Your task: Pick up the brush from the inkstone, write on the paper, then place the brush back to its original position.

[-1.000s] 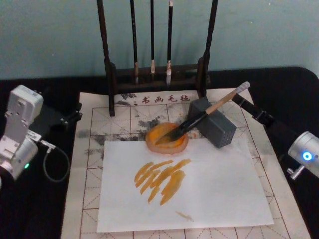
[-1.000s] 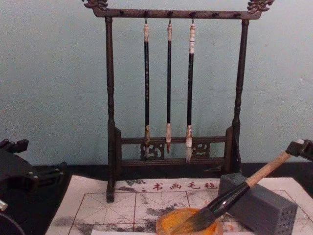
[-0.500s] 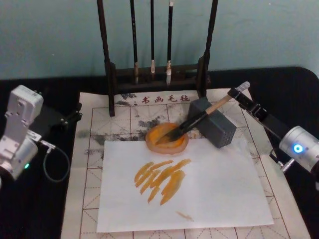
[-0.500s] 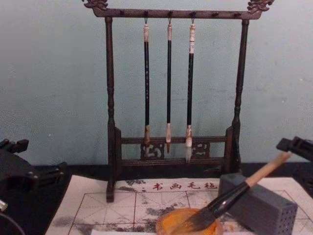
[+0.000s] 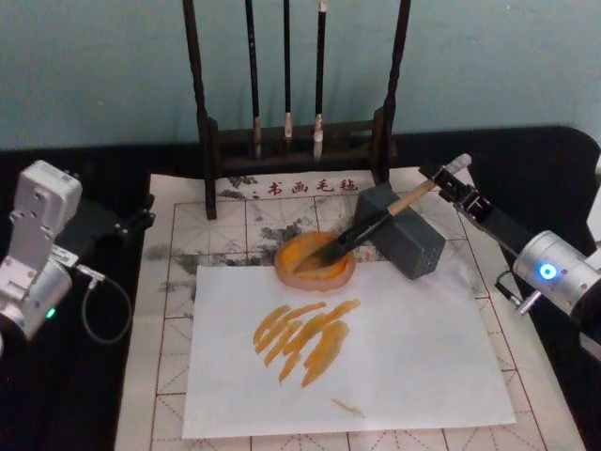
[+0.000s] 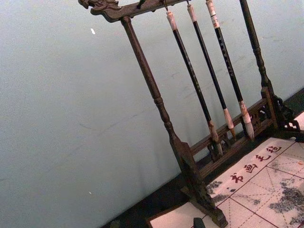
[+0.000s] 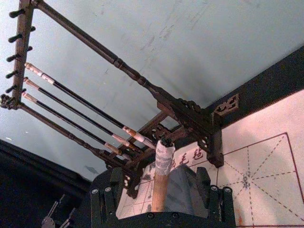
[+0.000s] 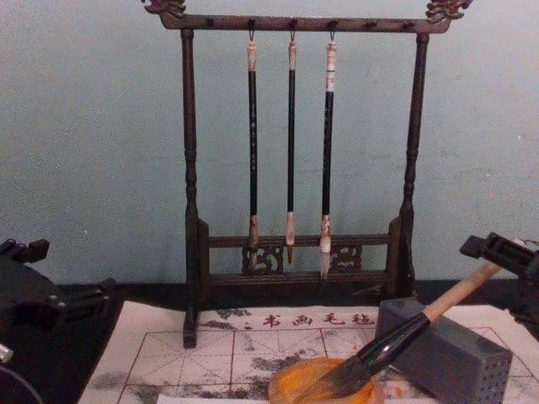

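Since a second ago your right gripper (image 5: 451, 180) has closed in on the brush (image 5: 376, 221), behind-right of the inkstone (image 5: 285, 272). The claw is spread wide, straddling the handle end without touching it. The tuft sits in the inkstone and the handle leans on the grey block (image 5: 413, 246). Left gripper (image 5: 131, 224) is parked far left of the inkstone.

Risk: if you clamp off-centre, the handle rolls off the block and the tuft flicks ink.

Counts:
- one rack (image 5: 202, 122)
- one paper (image 5: 169, 310)
- one white sheet (image 5: 413, 348)
- one block
- one inkstone
- one brush
- three thin brushes (image 8: 290, 143)

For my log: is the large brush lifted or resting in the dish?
Resting: the brush has bristles in the orange dish, handle leaning on the grey block; the right gripper straddles its end, open.
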### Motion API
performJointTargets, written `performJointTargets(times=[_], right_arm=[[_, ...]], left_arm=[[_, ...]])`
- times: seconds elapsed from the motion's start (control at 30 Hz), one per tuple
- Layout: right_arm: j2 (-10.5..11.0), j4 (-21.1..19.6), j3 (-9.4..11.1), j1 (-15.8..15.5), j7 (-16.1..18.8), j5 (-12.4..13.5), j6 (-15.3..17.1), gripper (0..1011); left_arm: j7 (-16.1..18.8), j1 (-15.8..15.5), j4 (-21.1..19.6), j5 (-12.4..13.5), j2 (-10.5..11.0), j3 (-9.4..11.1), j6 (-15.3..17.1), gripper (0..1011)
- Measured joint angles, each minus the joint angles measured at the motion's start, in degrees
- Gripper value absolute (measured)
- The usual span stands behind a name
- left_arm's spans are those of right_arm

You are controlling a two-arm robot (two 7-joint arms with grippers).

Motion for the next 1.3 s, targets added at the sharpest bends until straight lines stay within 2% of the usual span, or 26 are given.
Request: performJointTargets(times=[0.43, 1.3], right_arm=[[0.04, 1.75, -1.75, 1.56, 0.20, 1.82, -1.15, 1000], [0.10, 1.79, -1.79, 1.61, 0.15, 1.99, -1.25, 1000]], left_arm=[[0.00, 0.00, 0.00, 0.00, 0.00, 0.00, 0.00, 1001], [0.00, 0.00, 0.00, 0.00, 0.00, 0.00, 0.00, 1001]])
